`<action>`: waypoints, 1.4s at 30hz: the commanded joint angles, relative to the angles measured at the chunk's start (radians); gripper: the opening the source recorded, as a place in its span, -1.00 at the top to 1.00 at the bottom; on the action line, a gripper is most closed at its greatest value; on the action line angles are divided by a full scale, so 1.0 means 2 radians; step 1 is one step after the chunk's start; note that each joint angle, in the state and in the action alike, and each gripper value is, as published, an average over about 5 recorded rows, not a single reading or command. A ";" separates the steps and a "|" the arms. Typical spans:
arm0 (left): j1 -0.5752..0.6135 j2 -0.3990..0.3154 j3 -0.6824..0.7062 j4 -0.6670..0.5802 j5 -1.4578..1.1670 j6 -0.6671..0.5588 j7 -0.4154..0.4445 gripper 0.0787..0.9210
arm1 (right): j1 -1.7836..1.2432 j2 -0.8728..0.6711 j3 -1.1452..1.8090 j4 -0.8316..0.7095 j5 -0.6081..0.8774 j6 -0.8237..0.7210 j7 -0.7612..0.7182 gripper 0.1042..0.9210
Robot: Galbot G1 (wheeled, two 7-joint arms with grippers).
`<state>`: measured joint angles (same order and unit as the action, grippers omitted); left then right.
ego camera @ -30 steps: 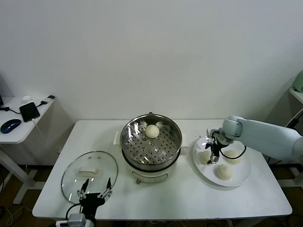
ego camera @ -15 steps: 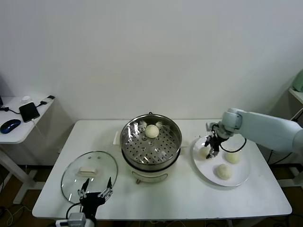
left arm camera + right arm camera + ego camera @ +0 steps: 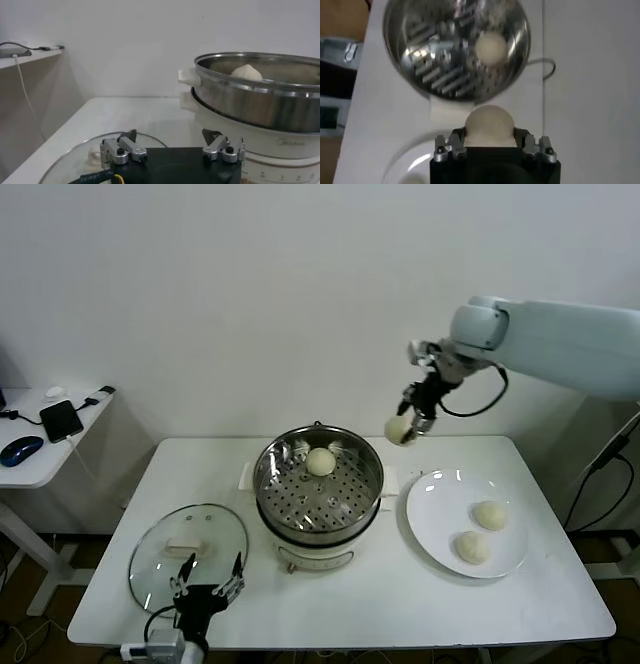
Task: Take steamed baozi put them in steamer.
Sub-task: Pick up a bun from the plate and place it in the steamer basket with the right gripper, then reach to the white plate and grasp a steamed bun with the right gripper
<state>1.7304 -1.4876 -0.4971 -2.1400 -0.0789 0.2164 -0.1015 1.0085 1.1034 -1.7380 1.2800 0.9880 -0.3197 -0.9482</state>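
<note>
Right hand holds a baozi above white table.

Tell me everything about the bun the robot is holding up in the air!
The held baozi is a small, round, cream-white bun with a smooth, doughy-looking dome. The right gripper is shut on it, one finger on each side, and nothing else touches it. It hangs high above the table, between the steamer and the white plate, a little behind both. In the right wrist view it sits whole and unsquashed between the fingers.
</note>
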 commanded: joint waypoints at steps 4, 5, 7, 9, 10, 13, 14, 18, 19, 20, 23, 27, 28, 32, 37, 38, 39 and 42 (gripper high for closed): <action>0.001 0.003 0.000 -0.004 -0.001 -0.002 -0.001 -0.77 | -0.041 0.146 0.019 0.050 0.117 -0.085 0.104 -0.32; 0.001 0.003 0.000 -0.004 -0.002 -0.003 -0.001 -0.77 | -0.056 0.153 0.018 0.041 0.110 -0.087 0.109 -0.32; 0.001 0.004 0.000 -0.004 -0.002 -0.003 -0.002 -0.77 | -0.083 0.167 0.016 0.020 0.093 -0.091 0.117 -0.32; 0.002 0.004 -0.001 -0.005 -0.002 -0.003 -0.002 -0.77 | -0.107 0.179 0.014 -0.002 0.077 -0.092 0.122 -0.32; 0.003 0.004 -0.001 -0.005 -0.002 -0.003 -0.002 -0.77 | -0.117 0.184 0.014 -0.013 0.071 -0.093 0.124 -0.32; 0.004 0.004 -0.002 -0.005 -0.002 -0.003 -0.002 -0.77 | -0.147 0.200 0.015 -0.048 0.055 -0.093 0.129 -0.32; 0.004 0.004 -0.002 -0.005 -0.002 -0.003 -0.002 -0.77 | -0.155 0.205 0.016 -0.059 0.051 -0.092 0.130 -0.32; 0.003 0.003 -0.002 -0.003 -0.002 -0.002 -0.001 -0.77 | -0.181 0.222 0.022 -0.106 0.040 -0.089 0.131 -0.32; 0.002 0.003 -0.001 -0.003 -0.002 -0.002 -0.001 -0.77 | -0.187 0.226 0.024 -0.116 0.038 -0.088 0.131 -0.32; 0.002 0.003 -0.001 -0.002 -0.002 -0.002 -0.001 -0.77 | -0.191 0.228 0.026 -0.123 0.036 -0.088 0.131 -0.32; -0.001 0.003 -0.002 0.000 -0.002 -0.001 -0.001 -0.77 | -0.198 0.230 0.029 -0.135 0.034 -0.086 0.131 -0.32; -0.005 0.004 -0.002 0.004 -0.003 0.000 -0.001 -0.77 | -0.199 0.225 0.029 -0.133 0.032 -0.081 0.129 -0.36; -0.006 0.005 -0.002 0.005 -0.003 0.000 -0.001 -0.77 | -0.199 0.223 0.030 -0.131 0.032 -0.079 0.128 -0.40; -0.008 0.005 -0.001 0.006 -0.003 0.001 0.000 -0.77 | -0.187 0.201 0.040 -0.112 0.030 -0.060 0.113 -0.64; -0.006 0.004 -0.001 0.004 -0.004 0.001 -0.001 -0.77 | -0.130 0.139 0.045 -0.076 -0.004 -0.008 0.051 -0.75; -0.006 0.004 -0.001 0.004 -0.003 0.001 -0.001 -0.77 | -0.113 0.121 0.042 -0.069 -0.013 0.004 0.031 -0.76; -0.006 0.004 -0.001 0.003 -0.003 0.001 -0.001 -0.77 | -0.095 0.100 0.036 -0.061 -0.021 0.016 0.012 -0.76; -0.005 0.002 0.000 0.001 -0.002 0.002 0.000 -0.77 | -0.040 0.027 0.013 -0.033 -0.039 0.042 -0.033 -0.76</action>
<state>1.7213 -1.4815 -0.4966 -2.1381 -0.0836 0.2193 -0.1026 0.7417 1.4014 -1.6731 1.1273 0.9972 -0.3714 -0.8151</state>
